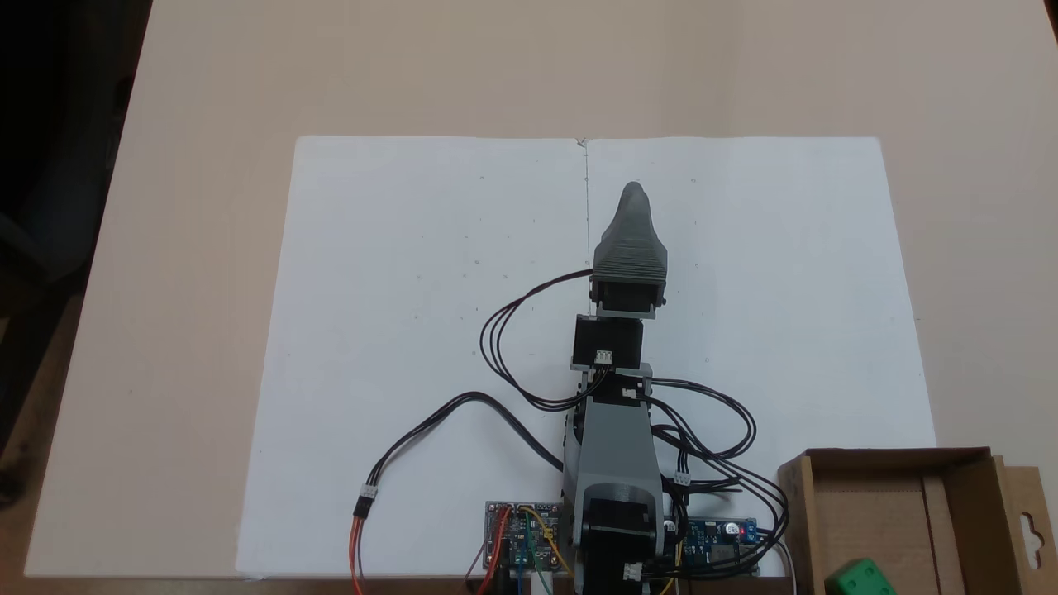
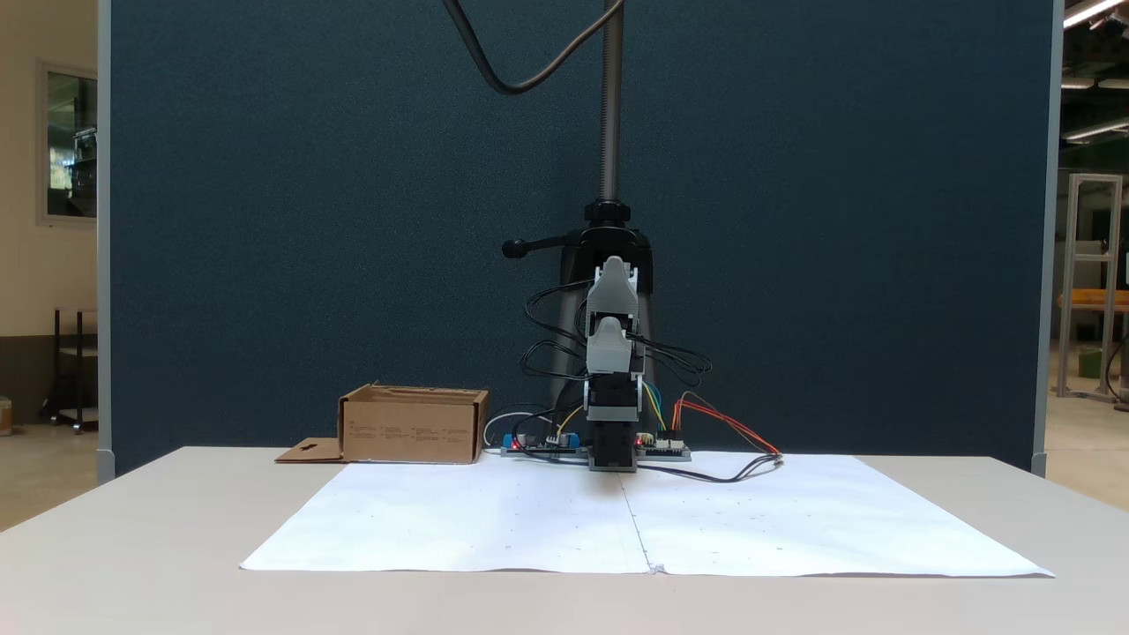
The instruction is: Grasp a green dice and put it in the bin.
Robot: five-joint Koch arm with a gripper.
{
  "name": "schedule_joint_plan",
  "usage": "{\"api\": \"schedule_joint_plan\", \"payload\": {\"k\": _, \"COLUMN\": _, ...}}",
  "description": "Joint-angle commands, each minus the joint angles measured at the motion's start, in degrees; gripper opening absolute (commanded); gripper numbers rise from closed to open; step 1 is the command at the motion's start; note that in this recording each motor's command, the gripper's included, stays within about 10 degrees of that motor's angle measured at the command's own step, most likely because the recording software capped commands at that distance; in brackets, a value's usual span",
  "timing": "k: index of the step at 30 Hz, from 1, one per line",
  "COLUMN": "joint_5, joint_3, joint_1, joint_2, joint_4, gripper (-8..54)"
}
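Bin [image 1: 901, 512] holds the green dice [image 1: 860, 577] near its lower edge; gripper [image 1: 633, 194] spread or pressed together, cannot tell.

Green dice [image 1: 860, 577] inside the bin [image 1: 967, 496]

Even, diffuse light in both fixed views, no hard shadows. White paper sheet [image 1: 430, 347] reads bright with a faint bluish cast, not blown out; the arm [image 1: 616, 446] throws only a soft, faint shadow on it. Left of the sheet the frame falls to near black beyond the table edge. Front-on view: dark blue partition [image 2: 353, 220] is grainy, noise visible. Ceiling strip lights [image 2: 1094, 11] right of the partition glare slightly. Both pictures slightly soft, fine detail smeared.
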Motion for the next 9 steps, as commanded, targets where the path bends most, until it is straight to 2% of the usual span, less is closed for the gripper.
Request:
{"api": "schedule_joint_plan", "payload": {"k": 1, "joint_5": 2.5, "joint_3": 10.0, "joint_1": 0.9, "joint_2": 6.7, "joint_4": -10.0, "gripper": 44.0}}
{"api": "schedule_joint_plan", "payload": {"k": 9, "joint_5": 2.6, "joint_3": 10.0, "joint_1": -0.3, "joint_2": 6.5, "joint_4": -10.0, "gripper": 44.5}}
